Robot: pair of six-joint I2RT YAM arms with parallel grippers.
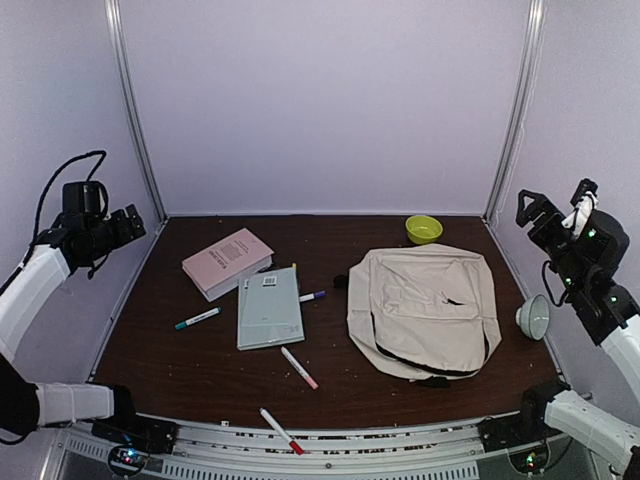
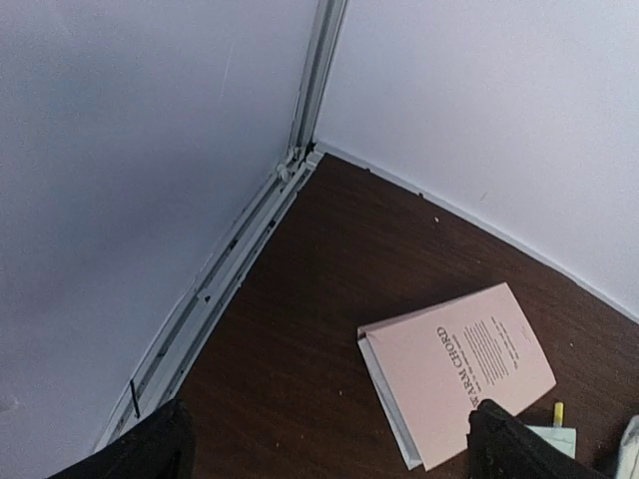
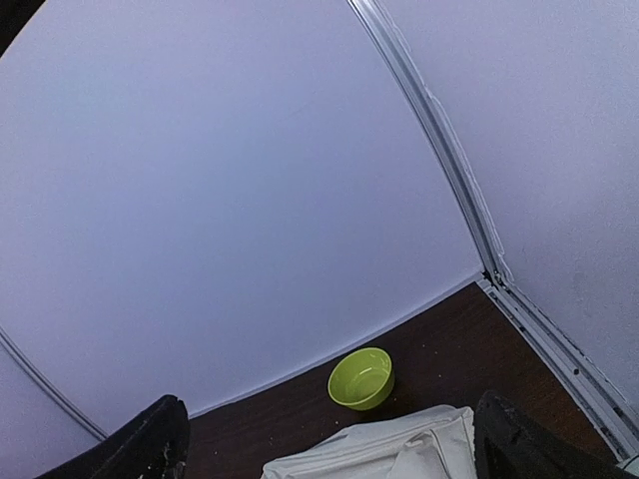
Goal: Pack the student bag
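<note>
The student bag (image 1: 422,310) is lying flat at right centre of the top view, its long axis running roughly up-frame. The right gripper (image 1: 530,208) (fingers spread, holding nothing) is hovering nearer, upper right of it; the left gripper (image 1: 130,222), likewise spread, is hanging far left.

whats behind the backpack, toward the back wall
A lime-green bowl stands just behind the cream backpack, apart from it, on the brown table. The backpack's inside and the tabletop under it are covered by its fabric.
</note>
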